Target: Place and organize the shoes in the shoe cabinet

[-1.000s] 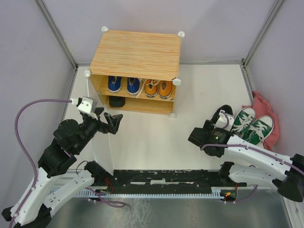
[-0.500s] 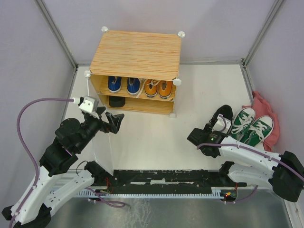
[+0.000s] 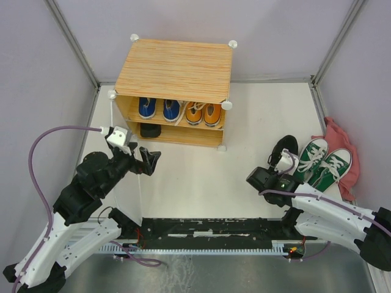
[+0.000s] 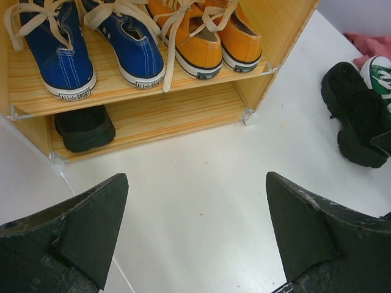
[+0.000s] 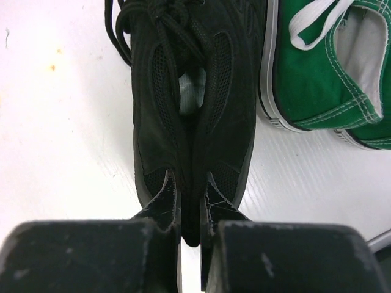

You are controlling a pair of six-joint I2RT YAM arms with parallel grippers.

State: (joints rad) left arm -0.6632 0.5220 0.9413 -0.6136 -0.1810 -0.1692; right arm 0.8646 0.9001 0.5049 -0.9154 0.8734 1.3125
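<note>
The shoe cabinet (image 3: 174, 67) stands at the back. On its upper shelf sit blue sneakers (image 3: 157, 108) (image 4: 61, 55) and orange sneakers (image 3: 204, 113) (image 4: 201, 36); one black boot (image 3: 150, 130) (image 4: 82, 128) sits on the lower shelf. A second black boot (image 3: 285, 149) (image 5: 195, 91) lies on the floor at the right, beside the green sneakers (image 3: 324, 162) (image 5: 324, 67). My right gripper (image 3: 276, 173) (image 5: 190, 195) is shut on that boot's heel collar. My left gripper (image 3: 149, 160) (image 4: 195, 232) hovers open in front of the cabinet, holding nothing.
The cabinet's translucent door (image 3: 127, 177) hangs open toward my left arm. A pink cloth (image 3: 342, 137) lies under and behind the green sneakers by the right wall. Purple walls and metal posts close in the white floor (image 3: 201, 177).
My right gripper went from wide open to shut on the floor boot's heel. My left arm shifted slightly down.
</note>
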